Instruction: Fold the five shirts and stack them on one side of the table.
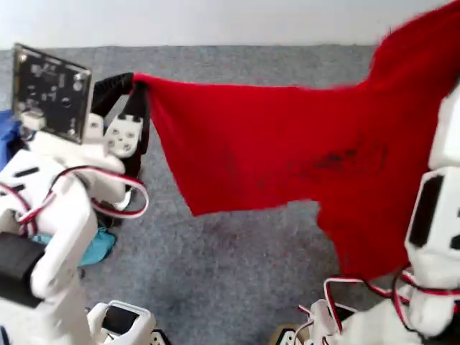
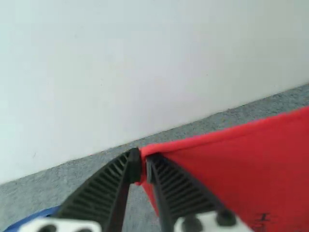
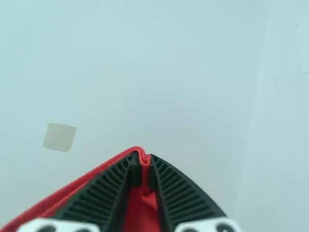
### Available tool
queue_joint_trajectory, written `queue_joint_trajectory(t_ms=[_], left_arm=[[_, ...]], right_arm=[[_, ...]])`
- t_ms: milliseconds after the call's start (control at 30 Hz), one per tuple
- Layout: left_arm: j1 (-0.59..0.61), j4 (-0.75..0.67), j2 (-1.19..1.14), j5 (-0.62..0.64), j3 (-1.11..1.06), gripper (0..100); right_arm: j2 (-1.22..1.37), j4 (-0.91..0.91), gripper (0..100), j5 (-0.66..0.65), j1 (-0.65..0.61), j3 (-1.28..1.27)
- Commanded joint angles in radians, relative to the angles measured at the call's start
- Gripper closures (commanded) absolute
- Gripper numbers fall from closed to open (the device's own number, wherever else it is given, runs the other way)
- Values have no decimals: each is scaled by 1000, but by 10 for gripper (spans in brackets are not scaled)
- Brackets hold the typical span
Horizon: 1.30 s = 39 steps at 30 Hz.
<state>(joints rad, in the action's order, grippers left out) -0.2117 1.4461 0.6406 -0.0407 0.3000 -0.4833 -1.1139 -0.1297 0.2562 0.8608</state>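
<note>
Fabric fills both of our grips. Our left gripper (image 2: 140, 162) has its jaws closed tight on a corner of the red shirt (image 1: 273, 151), the ribbed black fingers (image 2: 169, 188) meeting on a thin fold right at their tips. Our right gripper (image 3: 143, 162) is clamped the same way, a red ridge of cloth squeezed up between its tips and more red in the gap behind them. From the left jaws the shirt's top edge runs taut toward the right arm (image 1: 438, 215), and the rest hangs below as a wide sheet above the grey table (image 1: 215, 280). Its far end bunches up high and is partly covered by the right arm's white body. Beyond the left jaws the grey surface ends at a pale wall (image 2: 145, 63); beyond the right jaws the wall carries a small pale square patch (image 3: 59, 137). Back along our left arm (image 1: 61, 215), a dark circuit board (image 1: 50, 90) stands beside the jaws, a blue cloth (image 1: 6, 136) lies at the table's edge behind it, and a teal cloth (image 1: 97, 248) shows under the arm's red and white cables (image 1: 118, 208).
</note>
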Motion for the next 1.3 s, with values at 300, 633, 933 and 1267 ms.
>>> queue_joint_trajectory(t_ms=[300, 633, 933, 1267], left_arm=[[-2, -345, -114, -3, -262, 986], [143, -876, -743, 0, -213, 986], [60, -473, -1046, -5, 305, 986], [-38, 114, -1066, -83, 381, 987]], right_arm=[[392, 33, 991, -23, -13, 6], [819, 148, 991, -55, -58, 14], [909, 70, 991, -58, -50, 60], [826, -447, 991, -356, -50, 144]])
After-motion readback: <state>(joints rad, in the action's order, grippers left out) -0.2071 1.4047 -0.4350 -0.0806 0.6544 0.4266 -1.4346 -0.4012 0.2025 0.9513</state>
